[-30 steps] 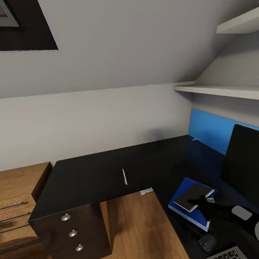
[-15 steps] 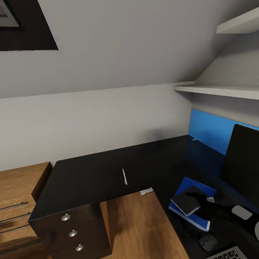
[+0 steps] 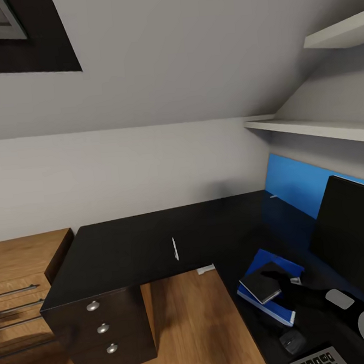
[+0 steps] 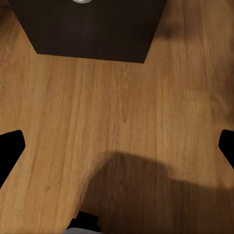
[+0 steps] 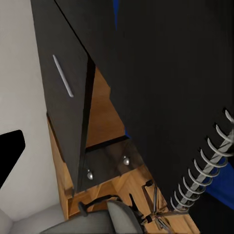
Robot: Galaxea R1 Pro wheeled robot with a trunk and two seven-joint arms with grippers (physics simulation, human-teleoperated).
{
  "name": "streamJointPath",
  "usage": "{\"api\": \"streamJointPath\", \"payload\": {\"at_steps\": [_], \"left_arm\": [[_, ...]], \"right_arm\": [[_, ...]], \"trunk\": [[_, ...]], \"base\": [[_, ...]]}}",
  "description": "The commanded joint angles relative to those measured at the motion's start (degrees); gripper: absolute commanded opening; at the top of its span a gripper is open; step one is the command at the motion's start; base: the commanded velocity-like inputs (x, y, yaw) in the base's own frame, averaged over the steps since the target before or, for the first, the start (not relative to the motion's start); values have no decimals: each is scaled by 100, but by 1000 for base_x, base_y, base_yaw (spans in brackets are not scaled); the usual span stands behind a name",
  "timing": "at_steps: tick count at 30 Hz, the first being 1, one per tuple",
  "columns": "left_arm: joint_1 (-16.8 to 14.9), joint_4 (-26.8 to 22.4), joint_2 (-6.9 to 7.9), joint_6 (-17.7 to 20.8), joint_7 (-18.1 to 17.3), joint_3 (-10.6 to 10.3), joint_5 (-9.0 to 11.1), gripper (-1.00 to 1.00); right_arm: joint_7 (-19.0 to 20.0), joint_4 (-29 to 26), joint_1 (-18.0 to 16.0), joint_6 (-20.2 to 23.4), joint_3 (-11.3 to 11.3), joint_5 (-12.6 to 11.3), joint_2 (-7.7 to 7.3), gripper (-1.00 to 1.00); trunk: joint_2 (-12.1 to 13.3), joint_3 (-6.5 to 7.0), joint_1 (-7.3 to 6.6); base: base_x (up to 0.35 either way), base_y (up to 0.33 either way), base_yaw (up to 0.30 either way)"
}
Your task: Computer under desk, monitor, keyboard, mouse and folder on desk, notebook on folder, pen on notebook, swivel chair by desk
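Two stacked items sit lower right in the head view: the notebook [image 3: 261,286] on the blue folder [image 3: 268,301], on the desk [image 3: 138,251]. The right gripper [image 3: 278,278] touches the notebook; its opening cannot be told. The pen [image 3: 175,249] lies mid-frame. The left wrist view shows the left gripper [image 4: 117,146] spread wide, empty, above wood floor [image 4: 122,122]. The right wrist view shows the notebook's spiral close.

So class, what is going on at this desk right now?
The robot's right gripper holds a thin grey spiral-bound notebook over the flat bright blue folder on the black-topped desk. The thin white pen lies apart on the other wing. The wide black monitor, dark mouse and keyboard are on the desk.
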Motion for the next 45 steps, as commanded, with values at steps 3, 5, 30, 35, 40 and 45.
{"api": "streamJointPath", "payload": {"at_steps": [3, 5, 30, 35, 40, 45], "left_arm": [[1, -10, 6, -12, 47, -37, 18, 100], [2, -10, 5, -12, 47, -35, 17, 100], [1, -10, 5, -12, 47, -37, 15, 100], [1, -10, 5, -12, 47, -36, 15, 100], [1, -10, 7, -12, 47, -40, 15, 100], [1, -10, 5, -12, 47, -37, 17, 100]], "right_arm": [[31, 2, -4, 10, 41, -13, -4, 100], [34, 2, -4, 10, 41, -13, -5, 100], [39, 2, -4, 2, 41, -13, 2, 100], [40, 2, -4, 2, 41, -13, 2, 100], [40, 2, -4, 0, 41, -13, 2, 100], [45, 2, -4, -22, 32, -18, 2, 100]], "trunk": [[118, 49, -66], [198, 85, -110], [1201, 534, -659], [1401, 623, -769], [1602, 713, -879], [1802, 803, -988]], "base": [[0, 0, 0], [0, 0, 0], [0, 0, 0], [0, 0, 0], [0, 0, 0], [0, 0, 0]]}}
